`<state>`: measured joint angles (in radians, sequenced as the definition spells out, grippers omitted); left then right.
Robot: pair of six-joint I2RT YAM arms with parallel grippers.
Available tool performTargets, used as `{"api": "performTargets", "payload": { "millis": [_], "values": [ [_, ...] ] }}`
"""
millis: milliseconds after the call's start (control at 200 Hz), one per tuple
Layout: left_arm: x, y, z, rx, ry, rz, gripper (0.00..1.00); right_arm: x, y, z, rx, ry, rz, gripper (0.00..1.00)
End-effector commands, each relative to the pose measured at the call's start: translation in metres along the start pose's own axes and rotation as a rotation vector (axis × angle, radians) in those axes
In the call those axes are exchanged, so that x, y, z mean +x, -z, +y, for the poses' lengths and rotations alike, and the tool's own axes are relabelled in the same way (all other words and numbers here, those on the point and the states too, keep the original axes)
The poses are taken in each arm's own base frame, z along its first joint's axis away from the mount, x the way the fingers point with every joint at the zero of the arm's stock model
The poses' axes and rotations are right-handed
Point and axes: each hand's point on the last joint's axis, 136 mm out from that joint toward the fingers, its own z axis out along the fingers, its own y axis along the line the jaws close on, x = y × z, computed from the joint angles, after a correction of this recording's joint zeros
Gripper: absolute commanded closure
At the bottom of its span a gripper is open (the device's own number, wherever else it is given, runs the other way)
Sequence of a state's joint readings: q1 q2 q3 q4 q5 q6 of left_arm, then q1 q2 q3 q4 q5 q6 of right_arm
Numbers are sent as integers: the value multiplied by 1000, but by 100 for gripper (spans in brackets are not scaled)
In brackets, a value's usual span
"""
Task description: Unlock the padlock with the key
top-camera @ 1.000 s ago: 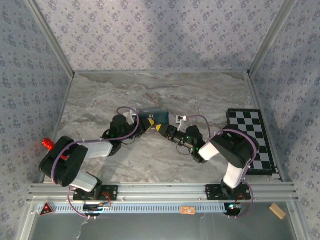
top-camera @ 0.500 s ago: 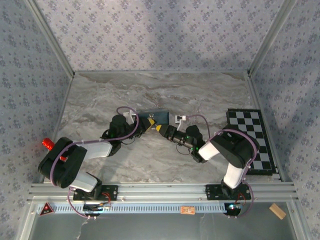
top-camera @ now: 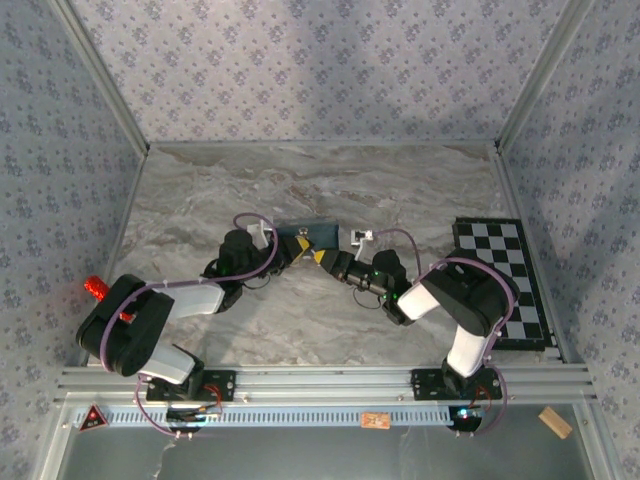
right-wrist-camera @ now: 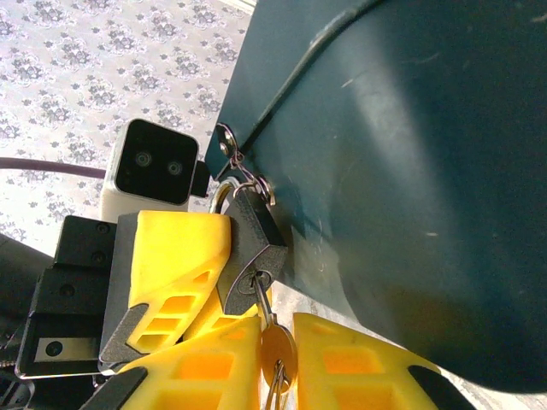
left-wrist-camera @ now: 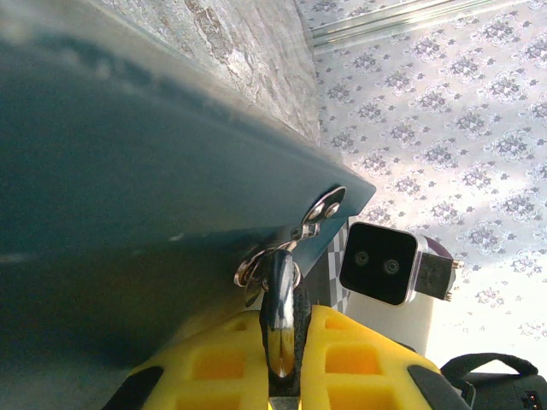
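The padlock (right-wrist-camera: 248,248) hangs from the clasp (right-wrist-camera: 242,173) of the blue box (right-wrist-camera: 410,171), near the middle of the table (top-camera: 420,190). The left pincer (left-wrist-camera: 280,318) is pinching the padlock. The key (right-wrist-camera: 278,350) sits in its keyhole — the right pincer (right-wrist-camera: 278,329) is closing on the key from both sides.

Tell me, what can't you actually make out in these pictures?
Right wrist view: the key in the padlock runs off the bottom edge, so whether the right gripper pinches it is unclear.
Left wrist view: the left gripper hides the padlock's body.
Top view: both grippers crowd the blue box; padlock and key are too small.
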<state>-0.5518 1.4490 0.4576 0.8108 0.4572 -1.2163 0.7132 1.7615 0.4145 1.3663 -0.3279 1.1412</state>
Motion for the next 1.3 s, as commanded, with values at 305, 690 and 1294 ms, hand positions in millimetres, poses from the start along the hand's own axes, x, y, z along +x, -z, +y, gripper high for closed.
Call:
{"api": "performTargets", "payload": {
  "millis": [305, 690, 1294],
  "values": [
    [8, -4, -46, 149, -112, 50, 100, -12, -7, 19, -66, 10, -10, 85],
    [19, -8, -47, 160, -158, 97, 100, -13, -8, 28, -98, -11, 8, 87],
    [33, -9, -43, 167, -211, 181, 100, -17, -7, 37, -132, -3, 29, 94]
  ]
}}
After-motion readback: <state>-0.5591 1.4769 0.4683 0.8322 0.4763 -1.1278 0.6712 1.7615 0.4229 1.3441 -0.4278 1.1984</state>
